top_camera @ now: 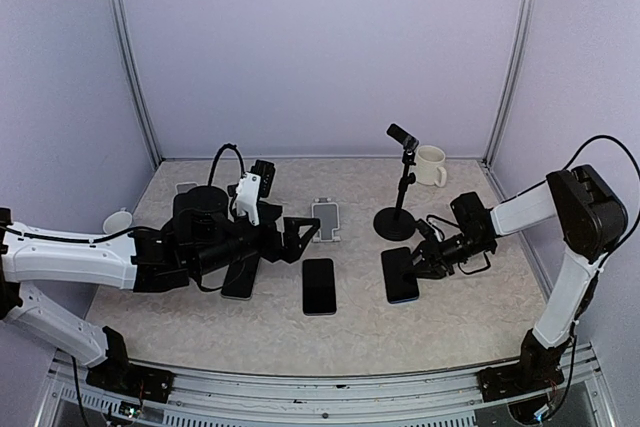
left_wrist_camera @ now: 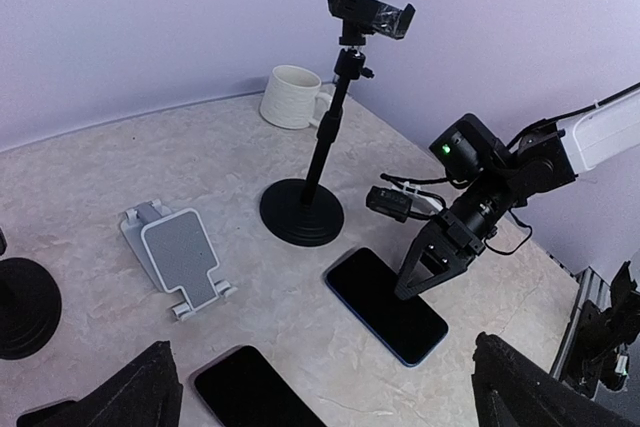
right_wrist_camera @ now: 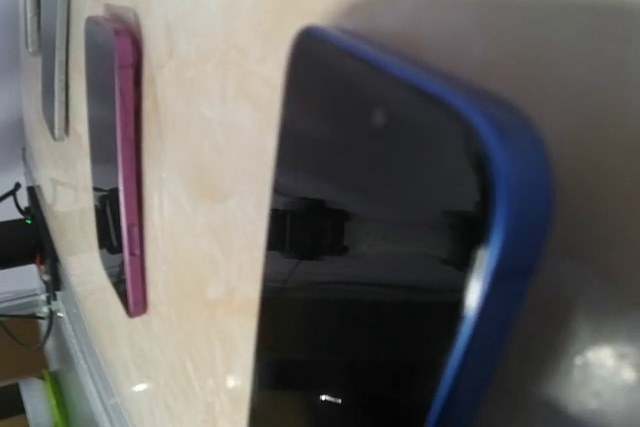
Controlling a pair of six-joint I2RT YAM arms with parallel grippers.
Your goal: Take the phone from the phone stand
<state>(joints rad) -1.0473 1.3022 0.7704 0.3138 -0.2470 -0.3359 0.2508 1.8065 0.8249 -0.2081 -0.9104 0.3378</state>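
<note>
The tall black phone stand [top_camera: 402,187] stands right of centre, and its top clamp [left_wrist_camera: 370,13] is empty. A blue-edged phone [top_camera: 400,275] lies flat, screen up, in front of the stand's base; it also shows in the left wrist view [left_wrist_camera: 388,307] and fills the right wrist view [right_wrist_camera: 370,247]. My right gripper [top_camera: 421,263] hangs over the phone's right edge, with its tip [left_wrist_camera: 404,293] at the screen. Its jaws are partly open. My left gripper [top_camera: 300,237] is open and empty [left_wrist_camera: 320,347], left of centre.
A grey folding stand [top_camera: 326,219] is empty at the centre. A pink-edged phone [top_camera: 319,285] and another dark phone [top_camera: 240,279] lie flat near the left gripper. A cream mug [top_camera: 431,165] stands at the back right and a white cup [top_camera: 118,219] at the left.
</note>
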